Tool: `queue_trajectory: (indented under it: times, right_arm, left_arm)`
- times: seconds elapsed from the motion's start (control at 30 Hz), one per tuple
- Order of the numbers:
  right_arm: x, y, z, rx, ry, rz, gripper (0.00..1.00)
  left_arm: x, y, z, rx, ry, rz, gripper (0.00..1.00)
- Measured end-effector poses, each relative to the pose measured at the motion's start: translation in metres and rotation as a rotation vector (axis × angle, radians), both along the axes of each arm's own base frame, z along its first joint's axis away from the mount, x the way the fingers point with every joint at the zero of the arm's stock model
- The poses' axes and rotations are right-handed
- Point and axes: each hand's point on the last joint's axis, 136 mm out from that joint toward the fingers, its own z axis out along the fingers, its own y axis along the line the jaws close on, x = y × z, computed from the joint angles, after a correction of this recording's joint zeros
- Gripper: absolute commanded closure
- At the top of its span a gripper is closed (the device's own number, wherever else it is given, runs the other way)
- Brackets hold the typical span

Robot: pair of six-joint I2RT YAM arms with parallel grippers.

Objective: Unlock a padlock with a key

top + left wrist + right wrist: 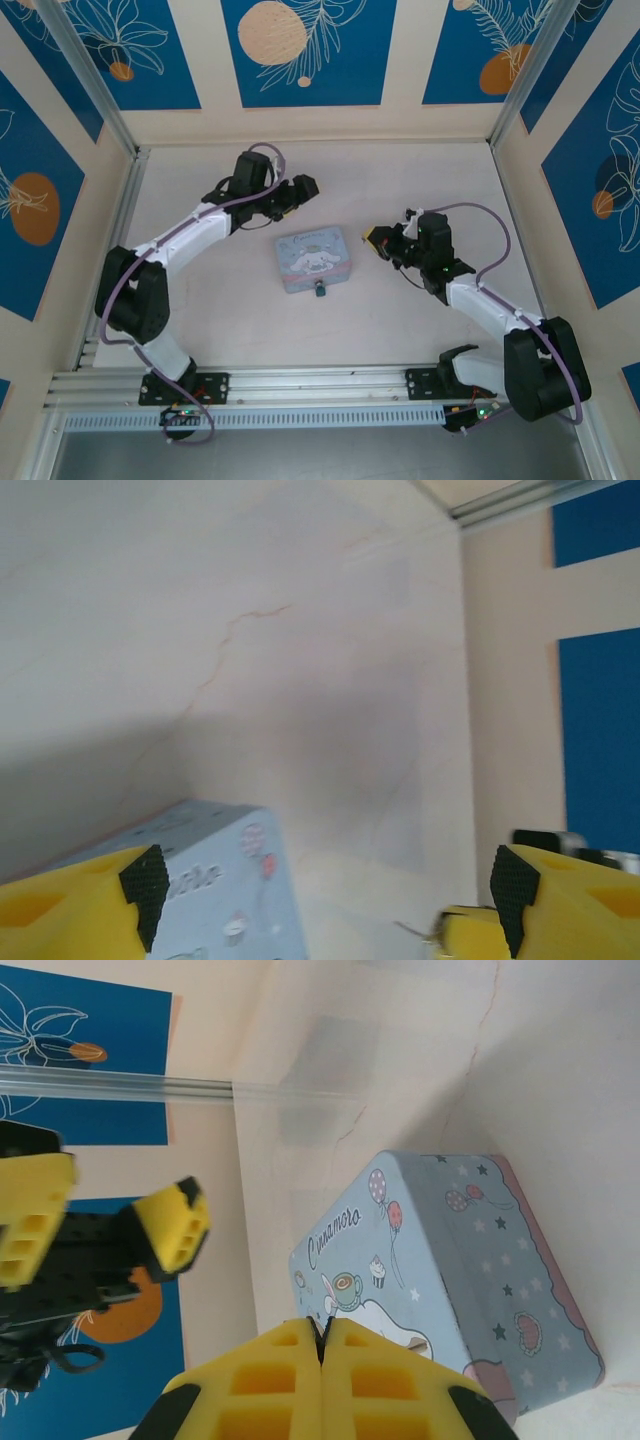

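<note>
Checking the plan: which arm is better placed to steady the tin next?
Probably left: left gripper stands open by the tin; right gripper is shut. The padlock hangs at its near edge.

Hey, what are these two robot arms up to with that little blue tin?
Two arms are set around a pastel blue tin on the table; the aim is to unlock the tiny padlock at its near edge with a key. Nothing is touching the padlock yet. The left hand hangs open beyond the tin, and the right hand is shut beside it. Whether it pinches the key is too small to tell.
</note>
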Motion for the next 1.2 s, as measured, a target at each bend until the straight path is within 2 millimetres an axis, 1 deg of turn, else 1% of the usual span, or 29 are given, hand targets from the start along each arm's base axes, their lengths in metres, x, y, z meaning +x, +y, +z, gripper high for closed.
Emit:
queue_trajectory:
  times: [0.1,0.17,0.23,0.33,0.47,0.53,0.6,0.67,0.73,0.8,0.93,1.07,1.13,1.2]
  right_arm:
    - [-0.002,0.001,-0.001,-0.004,0.005,0.007,1.00]
    - [-0.004,0.003,-0.003,-0.008,0.010,0.016,1.00]
    - [-0.010,0.006,-0.008,-0.017,0.021,0.031,1.00]
    - [-0.023,0.012,-0.014,-0.025,0.043,0.066,1.00]
    - [-0.044,0.024,-0.021,-0.038,0.062,0.128,1.00]
    - [-0.055,0.028,-0.026,-0.043,0.074,0.154,1.00]
    - [-0.064,0.031,-0.034,-0.050,0.090,0.175,1.00]
    - [-0.072,0.033,-0.042,-0.059,0.110,0.193,1.00]
    - [-0.079,0.036,-0.048,-0.067,0.126,0.210,1.00]
    - [-0.082,0.040,-0.053,-0.073,0.138,0.226,1.00]
    - [-0.083,0.044,-0.065,-0.090,0.166,0.236,1.00]
    - [-0.076,0.045,-0.075,-0.107,0.186,0.222,1.00]
    - [-0.067,0.047,-0.074,-0.108,0.184,0.214,1.00]
    - [-0.054,0.049,-0.070,-0.106,0.168,0.201,1.00]
  left_arm:
    - [-0.015,0.005,-0.020,0.016,0.049,0.010,0.12]
    - [-0.027,0.009,-0.026,0.019,0.061,0.014,0.11]
    - [-0.042,0.010,-0.026,0.017,0.066,0.015,0.09]
    - [-0.073,0.002,-0.019,0.003,0.052,-0.015,0.05]
    - [-0.118,-0.012,-0.012,-0.015,0.043,-0.084,0.03]
    - [-0.137,-0.016,-0.015,-0.018,0.056,-0.110,0.02]
    - [-0.153,-0.018,-0.025,-0.009,0.080,-0.131,0.01]
    - [-0.164,-0.019,-0.037,0.005,0.109,-0.146,0.01]
    - [-0.171,-0.019,-0.050,0.017,0.135,-0.151,0.01]
    - [-0.173,-0.019,-0.063,0.028,0.159,-0.148,0.01]
    - [-0.171,-0.021,-0.085,0.049,0.197,-0.140,0.00]
    - [-0.165,-0.024,-0.102,0.075,0.210,-0.134,0.00]
    - [-0.159,-0.024,-0.108,0.091,0.207,-0.134,0.00]
    - [-0.150,-0.022,-0.112,0.106,0.198,-0.124,0.00]
